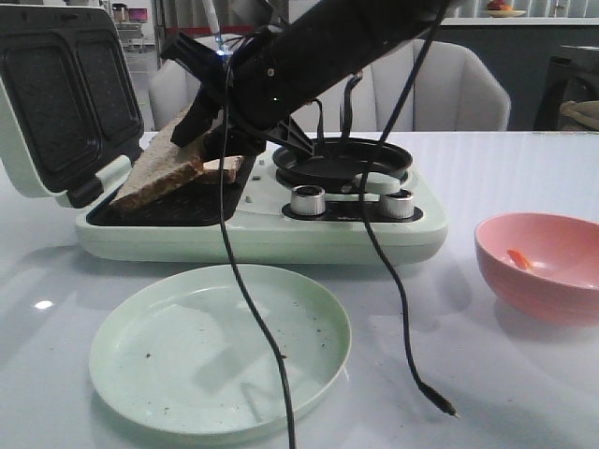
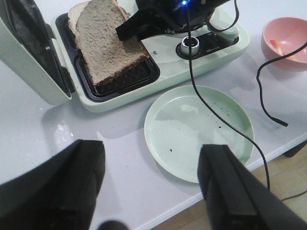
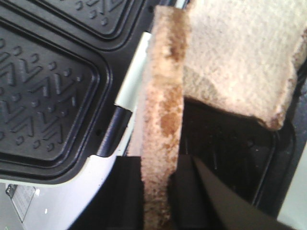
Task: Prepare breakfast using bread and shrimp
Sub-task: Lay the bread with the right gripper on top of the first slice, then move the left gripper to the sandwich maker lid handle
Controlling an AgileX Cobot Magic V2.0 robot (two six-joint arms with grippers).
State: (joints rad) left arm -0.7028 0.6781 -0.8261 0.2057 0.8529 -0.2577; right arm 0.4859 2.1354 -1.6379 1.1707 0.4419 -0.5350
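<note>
Two slices of bread are in the open sandwich maker's point(image 1: 262, 234) left tray. My right gripper point(image 1: 201, 126) is shut on the upper slice point(image 1: 154, 173), which it holds tilted, its low edge in the tray. In the right wrist view the gripper point(image 3: 160, 167) clamps this slice edge-on point(image 3: 165, 96). The second slice point(image 1: 225, 168) lies beneath it and also shows in the right wrist view point(image 3: 240, 52). The shrimp point(image 1: 520, 259) lies in the pink bowl point(image 1: 562, 290) at the right. My left gripper point(image 2: 151, 158) is open and empty above the table's front edge.
A pale green plate point(image 1: 220, 346) with a few crumbs sits in front of the sandwich maker. The lid point(image 1: 56, 94) stands open at the left. A small black pan point(image 1: 342, 159) and two knobs are on the maker's right half. A black cable point(image 1: 253, 309) hangs over the plate.
</note>
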